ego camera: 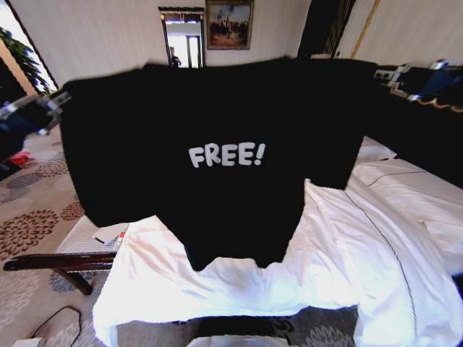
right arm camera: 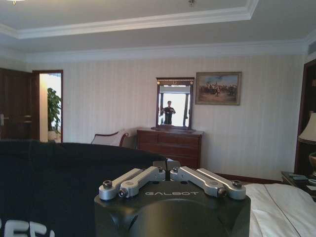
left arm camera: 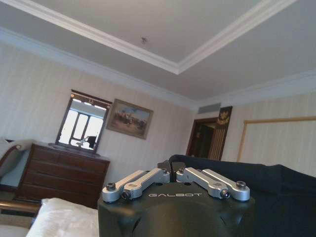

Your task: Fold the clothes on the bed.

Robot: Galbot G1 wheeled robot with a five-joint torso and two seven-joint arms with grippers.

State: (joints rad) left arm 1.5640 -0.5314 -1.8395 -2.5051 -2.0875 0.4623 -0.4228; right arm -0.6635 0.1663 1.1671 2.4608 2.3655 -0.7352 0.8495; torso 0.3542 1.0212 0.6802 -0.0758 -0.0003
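- black T-shirt (ego camera: 217,144) is stretched out in the air above the bed's (ego camera: 405,195) foot edge
- left pincer (left arm camera: 173,174) pinched tight on one shoulder
- right pincer (right arm camera: 167,168) clamped on the other

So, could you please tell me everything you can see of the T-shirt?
The T-shirt is black, short-sleeved and of soft fabric, with white "FREE!" lettering on the chest. It hangs spread out in the air, front toward the head camera, held up at its shoulders: the left gripper is shut on one side and the right gripper on the other. Its hem hangs in front of the rumpled white duvet on the bed; whether they touch I cannot tell.
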